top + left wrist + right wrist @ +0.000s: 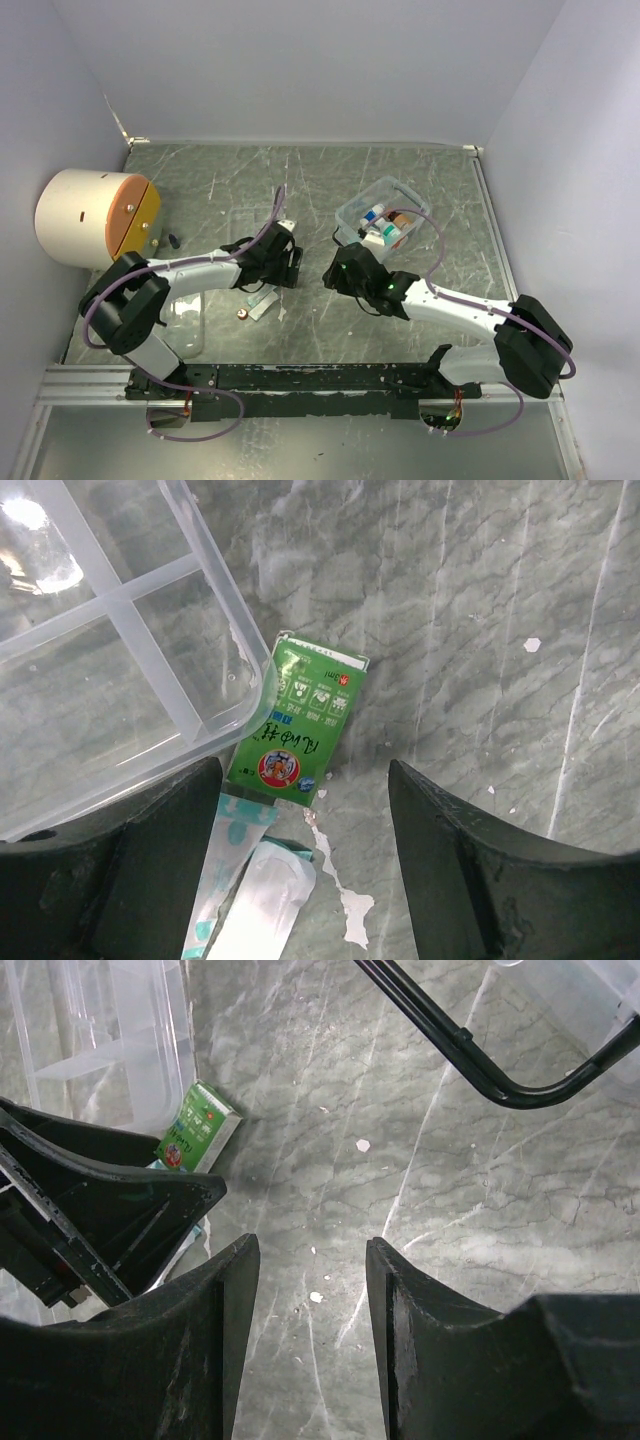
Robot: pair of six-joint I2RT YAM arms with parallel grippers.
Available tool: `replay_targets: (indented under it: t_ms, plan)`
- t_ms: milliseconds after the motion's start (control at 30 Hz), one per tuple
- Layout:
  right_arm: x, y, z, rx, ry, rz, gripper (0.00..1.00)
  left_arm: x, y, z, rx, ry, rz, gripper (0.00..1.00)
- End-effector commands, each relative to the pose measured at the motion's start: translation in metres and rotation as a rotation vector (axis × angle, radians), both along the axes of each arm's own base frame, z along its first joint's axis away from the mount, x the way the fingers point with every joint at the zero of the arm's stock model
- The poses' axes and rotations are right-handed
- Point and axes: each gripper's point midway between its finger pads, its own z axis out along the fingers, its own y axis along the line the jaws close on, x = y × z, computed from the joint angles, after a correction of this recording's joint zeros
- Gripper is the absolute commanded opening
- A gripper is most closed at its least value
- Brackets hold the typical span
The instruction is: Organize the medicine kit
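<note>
My left jaws hang spread above the green packet point(296, 720) at the divided tray's point(120, 600) corner, ready to pinch it, while my right jaws hover spread, empty, beside the medicine kit point(355, 208).

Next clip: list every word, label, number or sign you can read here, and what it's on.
Green box: upside-down characters and a red round emblem, too blurred to quote.
Bottles in the medicine kit: labels too small to read.
Teal-printed wrapper: pattern only, nothing legible.
</note>
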Motion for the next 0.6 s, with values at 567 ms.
replay_targets:
  t_ms: [567]
  plan:
    - [0.003, -0.021, -0.008, -0.02, -0.018, -0.116, 0.46, 0.007, -0.028, -0.004, 0.044, -0.024, -0.009, 0.7]
